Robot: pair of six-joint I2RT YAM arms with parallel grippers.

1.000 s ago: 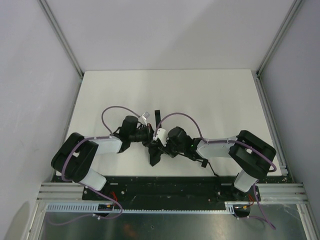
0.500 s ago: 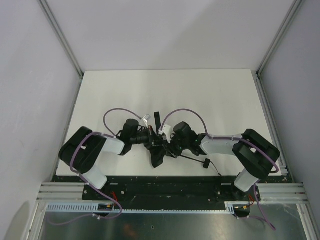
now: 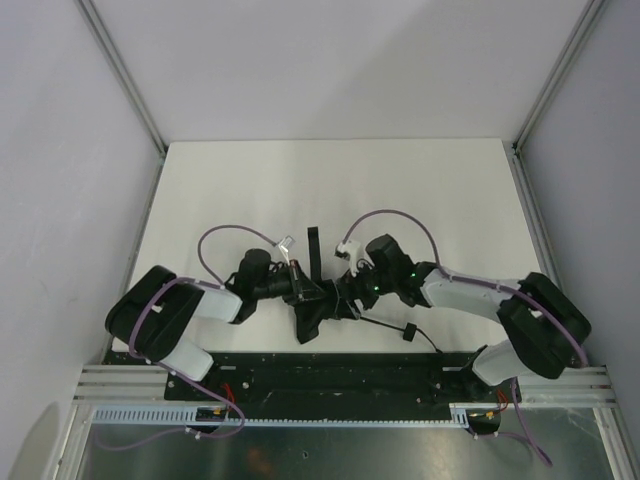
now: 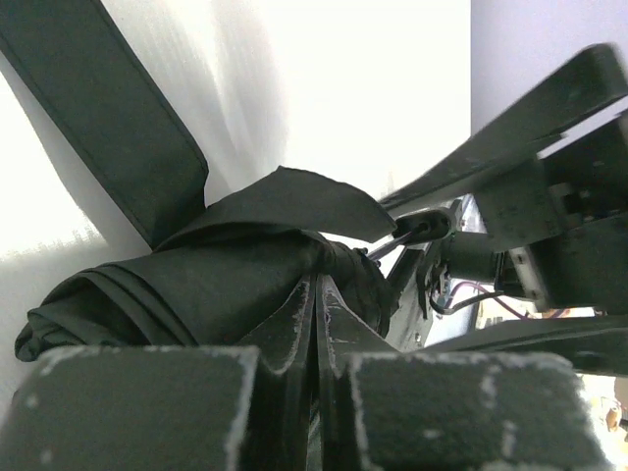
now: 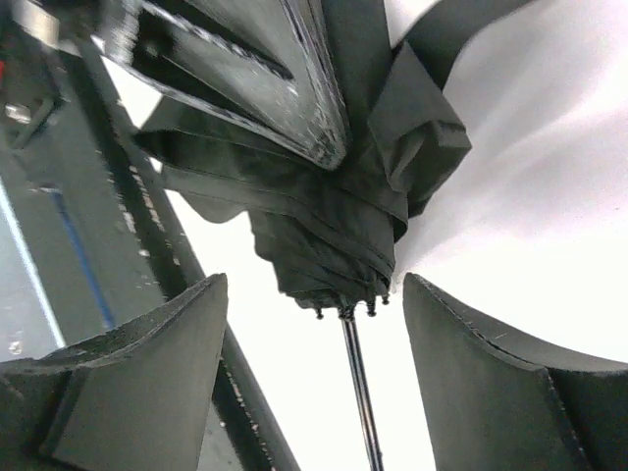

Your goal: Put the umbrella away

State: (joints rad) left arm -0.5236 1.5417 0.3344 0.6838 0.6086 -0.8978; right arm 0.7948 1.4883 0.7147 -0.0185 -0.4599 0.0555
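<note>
The umbrella [image 3: 308, 318] is a black folded bundle lying near the table's front edge. Its strap [image 3: 314, 243] points away from me, and its thin shaft runs right to the small handle [image 3: 408, 332]. My left gripper [image 3: 303, 290] is shut, its tips [image 4: 319, 289] pressed into the canopy folds [image 4: 196, 275]. My right gripper [image 3: 342, 297] is open. In the right wrist view its fingers [image 5: 147, 383] stand on either side of the canopy's ribbed end [image 5: 334, 226] and the shaft [image 5: 359, 392] without touching either.
The white table [image 3: 400, 190] is bounded by aluminium rails [image 3: 535, 220] and grey walls on three sides. A black base strip [image 3: 330, 370] runs along the near edge, close under the umbrella. Purple cables loop above both wrists.
The right gripper has opened wide and let go of the canopy's end. Its arm has drawn back, the elbow swinging right. The left gripper stays shut at the umbrella.
</note>
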